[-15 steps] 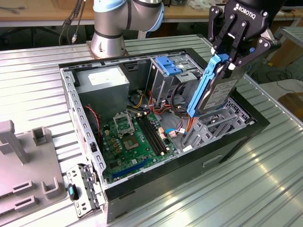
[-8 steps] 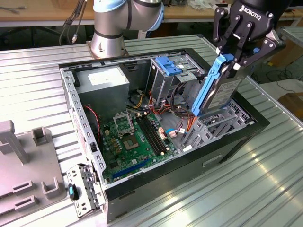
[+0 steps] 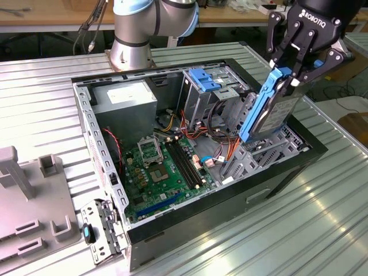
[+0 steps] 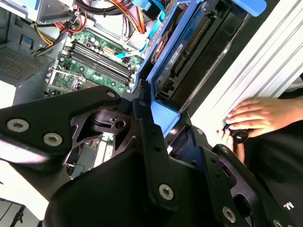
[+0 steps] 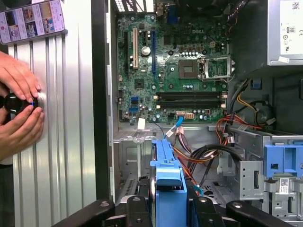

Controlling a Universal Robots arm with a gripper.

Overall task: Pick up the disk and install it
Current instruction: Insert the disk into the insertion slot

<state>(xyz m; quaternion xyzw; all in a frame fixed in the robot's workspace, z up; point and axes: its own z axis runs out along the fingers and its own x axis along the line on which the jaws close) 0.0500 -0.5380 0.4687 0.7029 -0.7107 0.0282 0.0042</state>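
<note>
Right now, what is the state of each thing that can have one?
disk, held upright, not yet seated
gripper, shut on the disk
computer case, lying on its side, open
memory slots, empty
processor socket, no cooler on it

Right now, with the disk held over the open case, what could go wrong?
1. The tool grips the disk by its upper end only; it could slip or catch on the drive cage edge.
2. Loose orange and black cables lie beside that cage and could get pinched.
3. A person's hands rest on the table beside the case, possibly close to the arm's path.
</note>
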